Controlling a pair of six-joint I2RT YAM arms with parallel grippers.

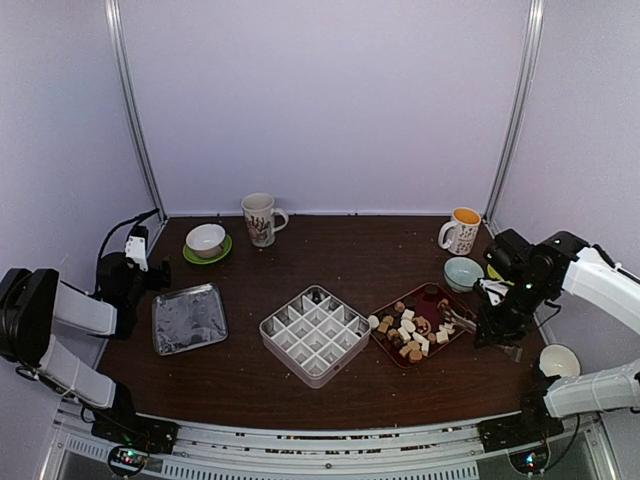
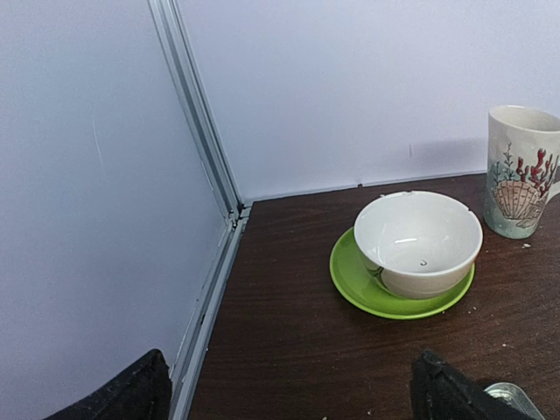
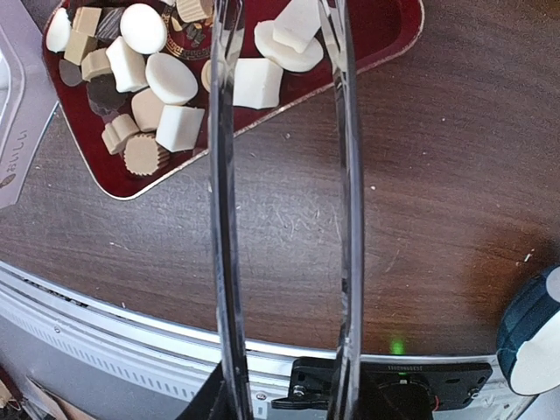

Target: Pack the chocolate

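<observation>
Step in hand, picking up a piece: your right end effector [image 1: 497, 322] is part-closed on one pair of long metal tongs [image 3: 223, 219]. They reach over the one dark red rectangular tray [image 3: 385, 39], where the small brown, tan and white chocolate pieces [image 3: 179, 127] lie heaped, roughly twenty. Next, I judge, you must nip a single piece and carry it left to the one white sixteen-cell divided box [image 1: 316, 335]. Your left end effector [image 2: 293, 389] stands fully open, holding nothing.
</observation>
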